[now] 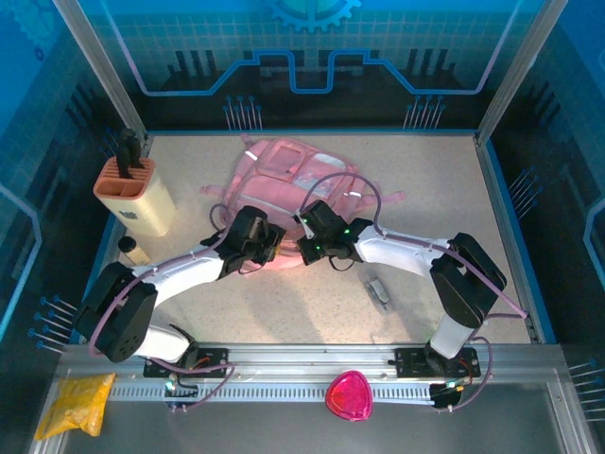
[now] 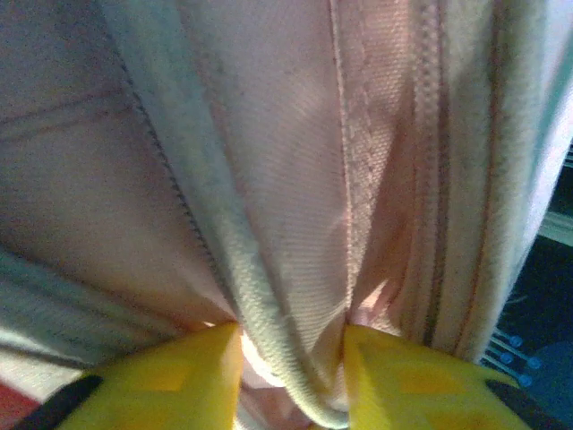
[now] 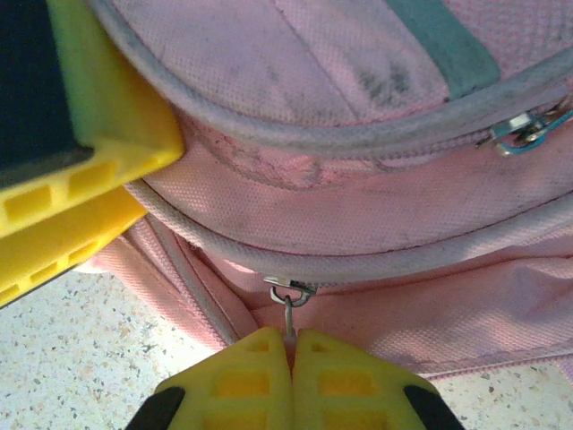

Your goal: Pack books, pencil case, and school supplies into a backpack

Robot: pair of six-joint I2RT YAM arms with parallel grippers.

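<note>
roughly, the backpack (image 1: 284,175) lies flat, long axis running near-to-far.

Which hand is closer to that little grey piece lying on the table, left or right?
Right. The right hand pinches a zip pull on the backpack, just beyond and left of the grey piece; the left hand grips backpack fabric farther left.

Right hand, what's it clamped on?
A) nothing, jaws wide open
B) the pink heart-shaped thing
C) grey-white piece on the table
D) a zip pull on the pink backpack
D: in the right wrist view, the right hand has its yellow fingers pressed together on the metal zip pull hanging from the near edge of the backpack.
</note>
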